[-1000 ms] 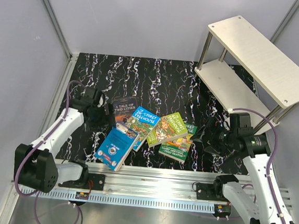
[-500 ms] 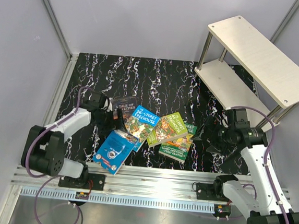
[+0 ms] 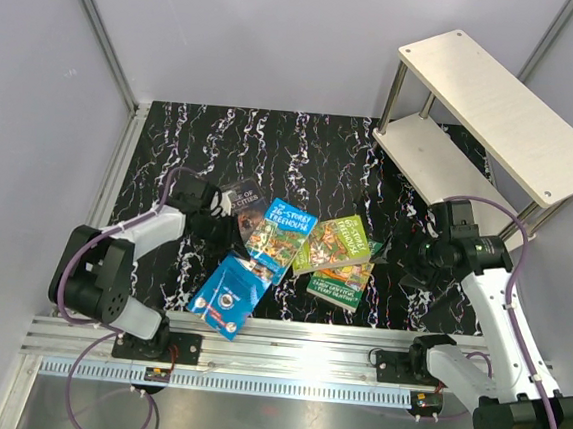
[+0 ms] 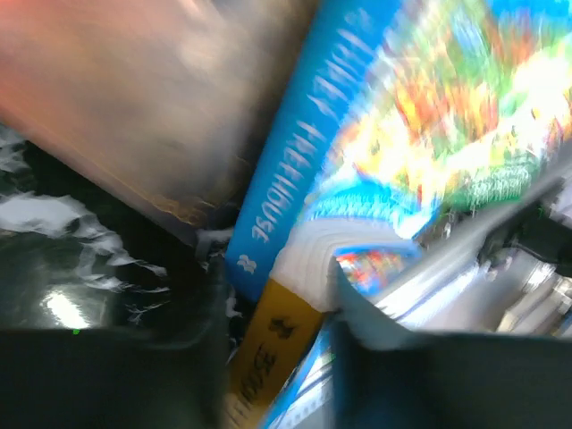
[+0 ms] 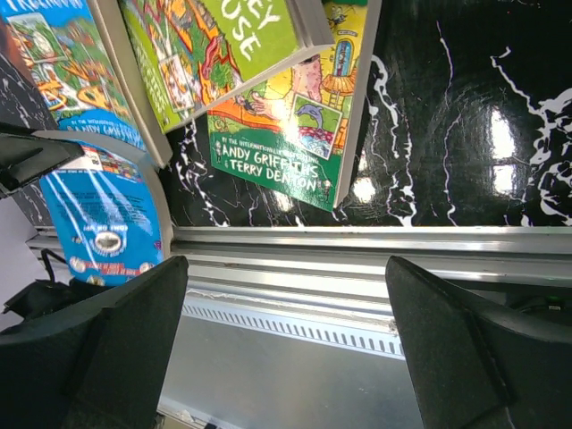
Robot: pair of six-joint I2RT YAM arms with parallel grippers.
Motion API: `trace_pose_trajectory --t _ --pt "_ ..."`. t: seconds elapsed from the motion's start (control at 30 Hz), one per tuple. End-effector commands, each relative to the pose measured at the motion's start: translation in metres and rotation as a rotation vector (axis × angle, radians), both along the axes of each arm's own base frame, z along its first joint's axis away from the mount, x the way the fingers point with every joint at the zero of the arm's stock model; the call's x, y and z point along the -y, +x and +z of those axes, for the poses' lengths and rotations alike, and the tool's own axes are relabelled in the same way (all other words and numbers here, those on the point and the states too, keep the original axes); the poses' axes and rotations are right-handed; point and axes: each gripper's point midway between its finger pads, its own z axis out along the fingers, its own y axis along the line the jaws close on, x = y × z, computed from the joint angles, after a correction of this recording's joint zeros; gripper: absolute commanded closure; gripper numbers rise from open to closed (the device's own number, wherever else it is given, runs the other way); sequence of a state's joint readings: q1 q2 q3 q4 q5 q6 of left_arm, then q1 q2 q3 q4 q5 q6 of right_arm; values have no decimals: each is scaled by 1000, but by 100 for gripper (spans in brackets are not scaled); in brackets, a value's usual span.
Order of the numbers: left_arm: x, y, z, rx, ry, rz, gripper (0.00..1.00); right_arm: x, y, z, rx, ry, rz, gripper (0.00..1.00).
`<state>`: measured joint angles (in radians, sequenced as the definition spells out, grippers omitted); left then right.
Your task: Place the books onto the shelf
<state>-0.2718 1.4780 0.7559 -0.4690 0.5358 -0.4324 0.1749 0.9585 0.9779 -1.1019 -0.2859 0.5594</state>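
Five books lie fanned on the black marbled mat. The dark "A Tale of Two Cities" (image 3: 242, 199) is at the left. Beside it are the blue Treehouse book (image 3: 283, 234), two green Treehouse books (image 3: 338, 241) (image 3: 343, 285) and the blue emblem book (image 3: 228, 292). My left gripper (image 3: 232, 222) (image 4: 281, 357) has its jaws narrowed round the spine corner of the blue emblem book (image 4: 295, 152), whose cover bulges against one finger; this view is blurred. My right gripper (image 3: 410, 257) (image 5: 286, 357) hangs wide open with nothing between its fingers, right of the green books (image 5: 299, 147). The pale two-tier shelf (image 3: 502, 108) stands at the far right.
An aluminium rail (image 3: 285, 345) (image 5: 357, 259) runs along the near edge of the mat, just below the books. Grey walls close in the left, back and right. The shelf's lower board (image 3: 433, 165) sits just behind my right arm.
My left gripper slid right into the pile and its jaws narrowed on the blue emblem book. The blue Treehouse book and the upper green one shifted right and turned. The right gripper moved slightly toward the far side.
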Motion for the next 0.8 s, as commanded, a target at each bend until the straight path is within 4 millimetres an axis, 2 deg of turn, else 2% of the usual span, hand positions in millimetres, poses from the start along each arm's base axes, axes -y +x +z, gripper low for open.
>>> trace_pose_trajectory --t 0.0,0.1,0.2,0.23,0.3,0.37,0.43,0.47,0.5,0.57,0.67,0.77 --pt "-25 -10 -24 -59 198 45 100 3 5 8 29 -30 12 0" --pt "-32 1 -13 -22 246 50 100 2 5 4 15 -28 18 0" --pt "-42 3 -3 -18 312 44 100 0 6 1 3 -17 21 0" --pt "-47 8 12 -4 341 47 100 -1 6 0 -1 -15 23 0" --pt "-49 14 26 23 356 52 100 -2 6 -1 -3 -10 26 0" --pt "-47 22 54 67 341 63 100 -2 6 1 5 -8 28 0" --pt "-46 24 73 81 334 69 100 -2 6 2 8 -8 29 0" --pt "-42 33 91 119 314 76 100 -2 6 4 14 -7 29 0" --pt "-41 34 97 126 309 79 100 -2 7 5 19 -6 29 0" --pt "-41 36 108 128 306 80 100 -2 7 6 25 -7 28 0" --pt "-33 37 110 122 269 74 100 -3 7 6 24 -1 31 0" --pt "-21 37 104 105 202 84 100 -4 6 3 11 5 35 0"
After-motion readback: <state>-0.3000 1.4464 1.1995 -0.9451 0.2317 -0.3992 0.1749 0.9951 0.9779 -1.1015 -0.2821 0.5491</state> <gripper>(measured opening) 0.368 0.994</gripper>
